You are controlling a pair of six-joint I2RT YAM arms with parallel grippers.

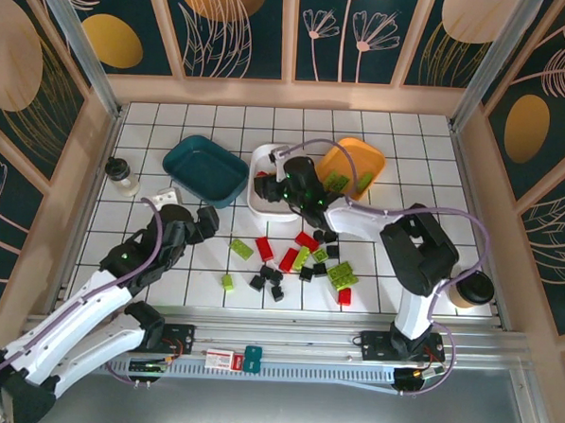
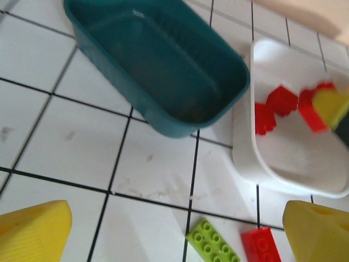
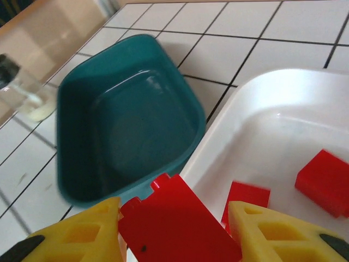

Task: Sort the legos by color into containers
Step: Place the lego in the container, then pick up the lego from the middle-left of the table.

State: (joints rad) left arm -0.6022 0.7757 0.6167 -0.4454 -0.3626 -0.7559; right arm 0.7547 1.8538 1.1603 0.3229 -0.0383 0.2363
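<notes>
The right end effector (image 3: 174, 232) is closed on a red lego brick (image 3: 166, 210), clamped between its two yellow fingers (image 3: 76, 237). The brick sits skewed in the grip, one corner pointing toward the dark teal tub (image 3: 128, 125). Its long axis cannot be determined, as the frame edge cuts off its lower part. It hangs over the near-left rim of the white tub (image 3: 283, 109), which contains other red bricks (image 3: 324, 183).

In the top view, the teal tub's long axis runs diagonally from far-left to near-right. The orange tub (image 1: 353, 166) lies just right of the white tub. Loose red, lime green and black bricks (image 1: 304, 260) are scattered on the tiled bench (image 1: 153, 148) near the tubs.

The right arm (image 1: 418, 247) rises from its base, bends at a raised elbow, and reaches left to the white tub. The left arm (image 1: 118, 269) extends diagonally toward the centre. The left end effector (image 2: 177, 232) is fully open above bare tiles beside a lime green brick (image 2: 212, 245).
</notes>
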